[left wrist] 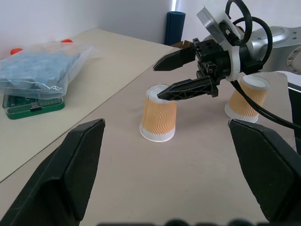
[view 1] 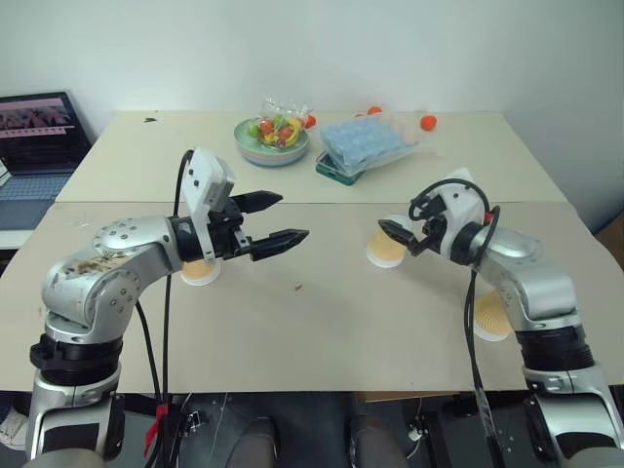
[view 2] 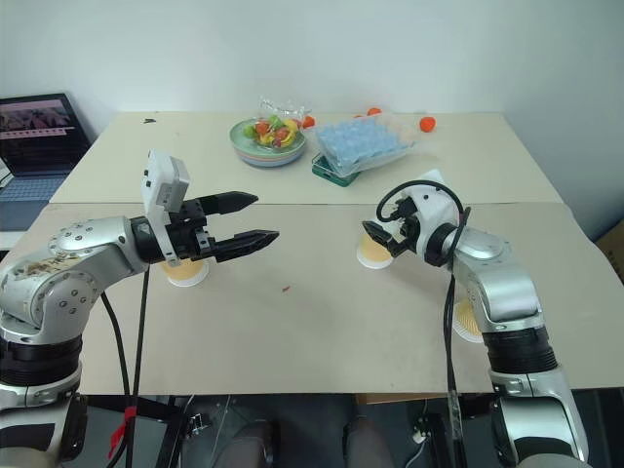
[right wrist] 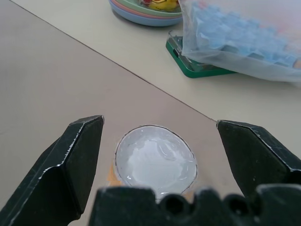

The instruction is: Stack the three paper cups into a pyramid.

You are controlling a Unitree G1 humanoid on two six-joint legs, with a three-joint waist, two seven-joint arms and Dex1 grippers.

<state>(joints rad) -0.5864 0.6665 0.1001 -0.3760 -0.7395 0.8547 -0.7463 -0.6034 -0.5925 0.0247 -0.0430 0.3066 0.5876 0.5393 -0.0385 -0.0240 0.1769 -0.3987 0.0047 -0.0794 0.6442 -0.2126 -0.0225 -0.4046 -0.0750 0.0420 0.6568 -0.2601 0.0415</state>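
Your right gripper (view 1: 398,234) hangs wide open over the middle cup (left wrist: 158,114) (upside down, mid-table); left gripper (view 1: 274,219) open, empty. Next: lower, straddle it, close gently.

Cups (left wrist: 158,117) orange w/ wavy ribs, white rims; pincers black.

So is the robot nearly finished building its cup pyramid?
Not yet. Nothing is stacked: all three cups stand apart, upside down. One sits behind the open left hand, one beside the right arm. In hand now: the open right hand is at the middle cup, not gripping it. Still left: pair two cups, top with the third.
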